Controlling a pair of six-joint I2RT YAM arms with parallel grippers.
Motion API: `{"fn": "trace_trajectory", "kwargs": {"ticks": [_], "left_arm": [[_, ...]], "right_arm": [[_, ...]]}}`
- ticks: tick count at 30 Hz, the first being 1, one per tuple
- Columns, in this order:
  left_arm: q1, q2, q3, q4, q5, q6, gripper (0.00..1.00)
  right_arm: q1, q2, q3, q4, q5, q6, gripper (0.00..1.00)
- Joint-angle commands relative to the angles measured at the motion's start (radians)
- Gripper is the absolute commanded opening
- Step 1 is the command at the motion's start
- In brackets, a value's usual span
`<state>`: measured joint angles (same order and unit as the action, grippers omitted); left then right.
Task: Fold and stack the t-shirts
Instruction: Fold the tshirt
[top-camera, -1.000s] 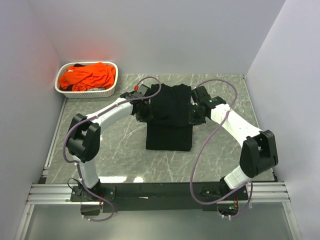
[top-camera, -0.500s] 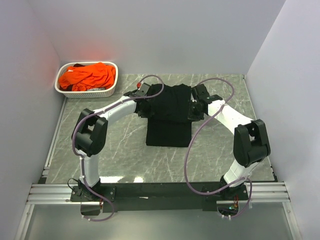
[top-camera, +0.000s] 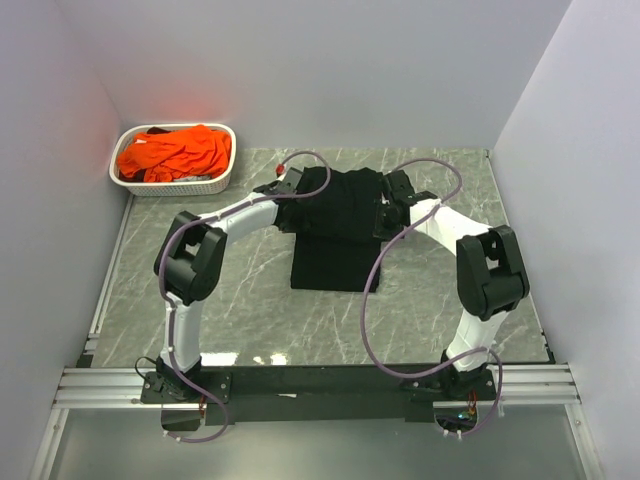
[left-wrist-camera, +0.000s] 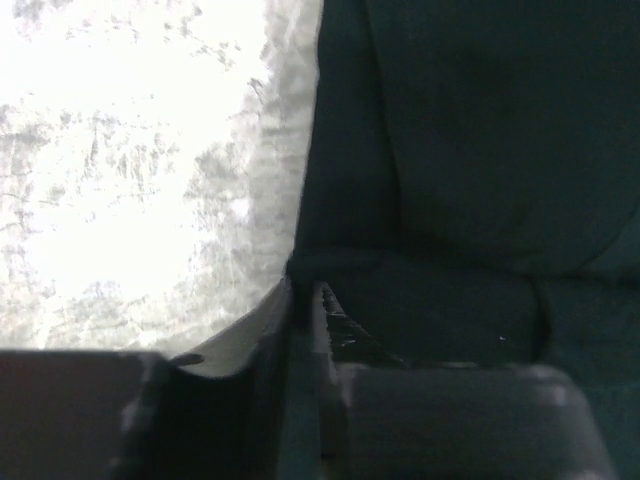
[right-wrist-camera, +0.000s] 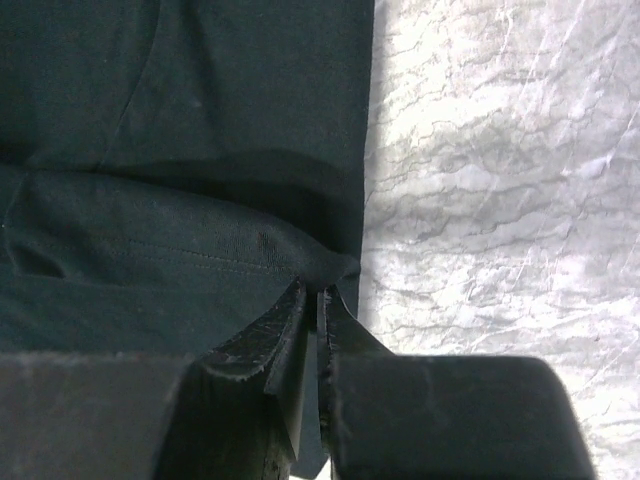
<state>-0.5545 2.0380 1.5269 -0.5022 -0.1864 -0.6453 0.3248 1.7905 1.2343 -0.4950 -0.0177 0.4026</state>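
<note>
— Where do we see the black t-shirt (top-camera: 338, 225)?

— Just above the middle of the overhead view, lying on the grey marbled table (top-camera: 250, 300). Its upper part lies doubled over the lower part, and a narrower dark panel shows below the fold.

— And the orange t-shirts (top-camera: 175, 152)?

— We find them heaped in the white basket (top-camera: 172, 186) at the upper left, well apart from the black one.

— What can we say about the left gripper (left-wrist-camera: 305, 290)?

— It sits at the shirt's left edge. In its wrist view the fingers (left-wrist-camera: 255, 335) are drawn almost together, with only a thin slit between them. The cloth's edge meets the tips, with bare table at the left of the frame. We cannot tell whether the fabric is pinched or merely touching.

— The right gripper (right-wrist-camera: 312, 292)?

— Much the same, at the shirt's right edge. Its fingers (right-wrist-camera: 265, 345) stand nearly closed, and a folded hem sits right at the tips, with bright table at the right of the frame. We cannot tell whether it grips the cloth.
</note>
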Motion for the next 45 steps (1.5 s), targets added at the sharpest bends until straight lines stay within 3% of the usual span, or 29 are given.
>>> {"fn": "trace_trajectory", "kwargs": {"ticks": [1,2,7,13,17,22,25,34,38,41,45], "left_arm": [[0.011,0.005,0.013,0.042,-0.054,-0.016,0.26],[0.010,-0.013,0.007,0.045,-0.056,-0.027,0.35],[0.010,-0.152,-0.051,0.054,-0.084,-0.054,0.56],[-0.005,-0.341,-0.180,0.042,-0.053,-0.135,0.63],[-0.070,-0.427,-0.312,0.070,-0.021,-0.189,0.57],[-0.171,-0.394,-0.433,0.122,0.027,-0.211,0.34],[-0.200,-0.352,-0.474,0.154,0.059,-0.229,0.21],[-0.206,-0.317,-0.582,0.182,0.096,-0.251,0.16],[-0.205,-0.323,-0.626,0.197,0.131,-0.261,0.11],[-0.211,-0.340,-0.662,0.211,0.143,-0.274,0.10],[-0.219,-0.371,-0.709,0.217,0.150,-0.290,0.10]], "right_arm": [[-0.012,0.003,0.021,0.041,0.021,-0.015,0.11],[-0.012,-0.020,0.019,0.036,0.021,-0.022,0.17],[-0.007,-0.149,-0.015,0.050,-0.004,-0.022,0.35],[0.019,-0.289,-0.088,0.124,-0.155,-0.064,0.38],[0.057,-0.312,-0.163,0.206,-0.263,-0.091,0.30],[0.105,-0.220,-0.179,0.256,-0.330,-0.102,0.19],[0.109,-0.148,-0.162,0.289,-0.356,-0.108,0.17],[0.082,0.092,0.025,0.271,-0.252,-0.171,0.17],[0.037,0.194,0.205,0.236,-0.177,-0.177,0.17],[-0.007,0.234,0.336,0.222,-0.114,-0.145,0.18],[-0.036,0.189,0.383,0.236,-0.195,-0.091,0.22]]}}
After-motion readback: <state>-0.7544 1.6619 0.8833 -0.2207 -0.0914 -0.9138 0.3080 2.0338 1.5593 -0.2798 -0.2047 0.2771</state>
